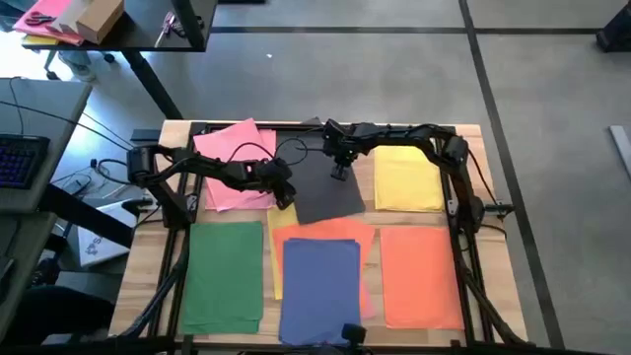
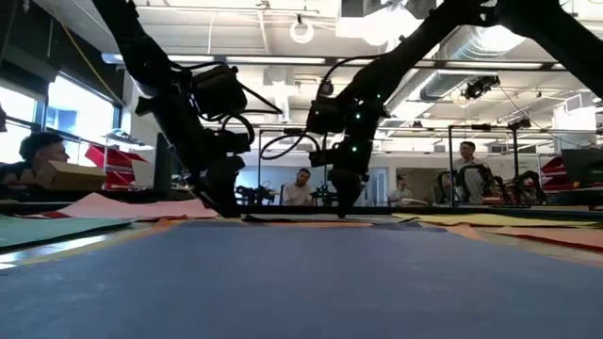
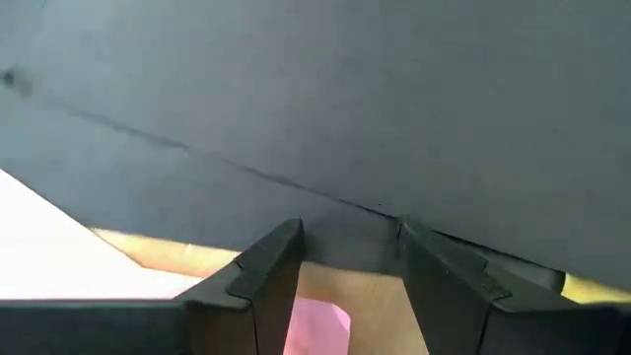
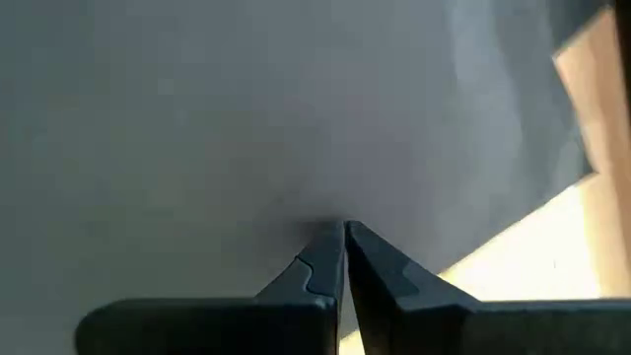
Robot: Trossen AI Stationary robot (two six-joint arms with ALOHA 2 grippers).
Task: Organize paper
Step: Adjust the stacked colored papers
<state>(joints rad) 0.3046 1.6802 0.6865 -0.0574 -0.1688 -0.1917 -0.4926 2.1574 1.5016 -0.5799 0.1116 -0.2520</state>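
At table centre, right hand (image 1: 339,174) presses dark grey sheet (image 1: 325,192); left hand (image 1: 284,194) straddles its edge.

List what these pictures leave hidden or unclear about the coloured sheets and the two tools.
- Yellow sheet under the stack: mostly covered by the blue sheet and orange sheet, high view.
- Left tool: whether it grips the dark grey sheet; its tips show in front of that sheet, left wrist view.
- Blue sheet: near edge cut off, high view.
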